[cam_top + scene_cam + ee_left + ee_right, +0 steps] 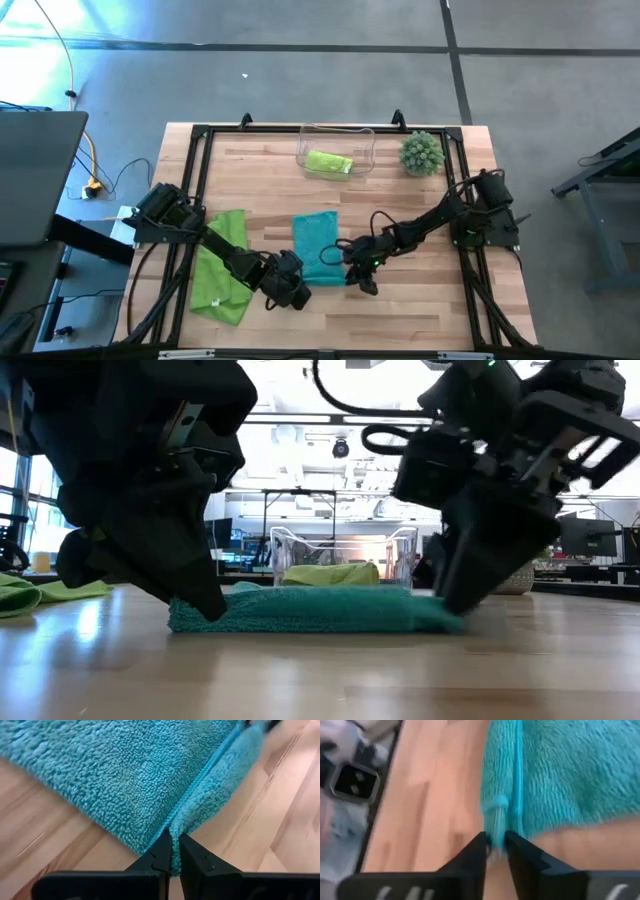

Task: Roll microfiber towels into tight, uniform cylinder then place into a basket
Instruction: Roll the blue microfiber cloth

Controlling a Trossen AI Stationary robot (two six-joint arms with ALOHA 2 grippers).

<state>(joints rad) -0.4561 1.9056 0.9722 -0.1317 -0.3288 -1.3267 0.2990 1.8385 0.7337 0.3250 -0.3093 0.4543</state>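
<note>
Teal towel (pixel 316 240), lime green towel (pixel 222 268), clear basket (pixel 362 145), pale striped wooden table (pixel 420 290).

Robotics lab: framed wooden table (pixel 400 300) on concrete floor (pixel 300 80), monitors (pixel 585 538) and desks behind.

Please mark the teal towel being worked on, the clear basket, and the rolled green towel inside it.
Teal blue fuzzy microfiber towel (pixel 316 240): high view, middle of its flat upper part.
Clear plastic rectangular basket (pixel 366 142): high view, bare right wall.
Rolled lime green microfiber towel (pixel 329 162): high view, middle of the roll.
</note>
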